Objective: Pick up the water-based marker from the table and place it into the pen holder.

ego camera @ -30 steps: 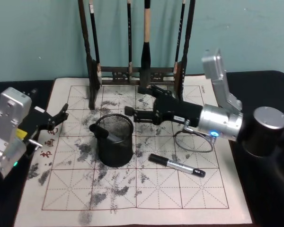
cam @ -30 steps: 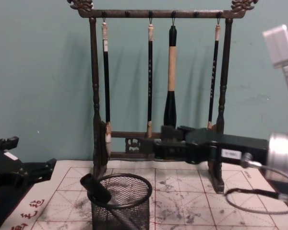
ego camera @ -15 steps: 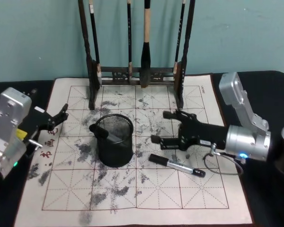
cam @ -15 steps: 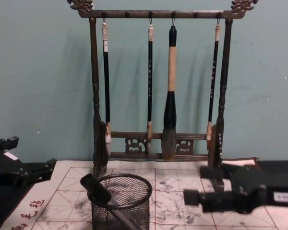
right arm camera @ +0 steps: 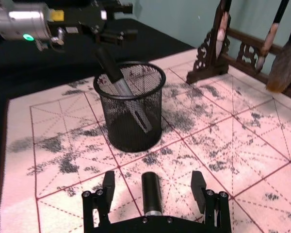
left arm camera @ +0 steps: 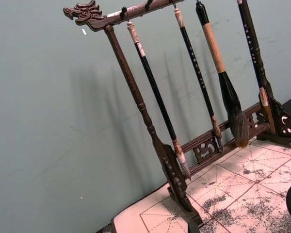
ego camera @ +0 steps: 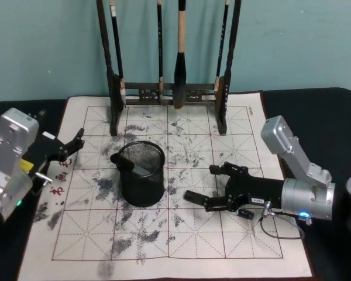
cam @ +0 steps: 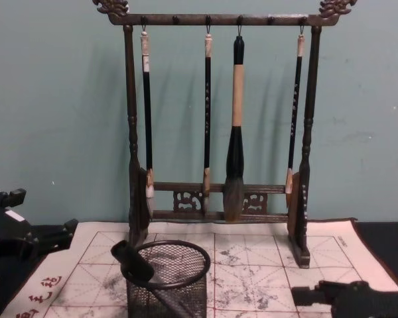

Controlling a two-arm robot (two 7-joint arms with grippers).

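My left gripper [ego camera: 63, 150] idles at the far left. The pen holder [ego camera: 143, 188], black wire mesh with a hard rim, stands on the ink-blotched mat [ego camera: 222, 237]. Right of it, my right gripper [right arm camera: 153, 180] has just dropped low, fingers spread astride the water-based marker [right arm camera: 151, 195], which is smooth, round and lying flat, so I judge it ready to pinch.

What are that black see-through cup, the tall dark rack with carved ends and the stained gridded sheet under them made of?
Black mesh cup: likely metal wire, matte black; you see through its wall.
Dark carved rack: probably stained wood, judging by turned posts and carving.
Gridded sheet: felt or soft paper, hard to tell; ink has soaked in as blotches.
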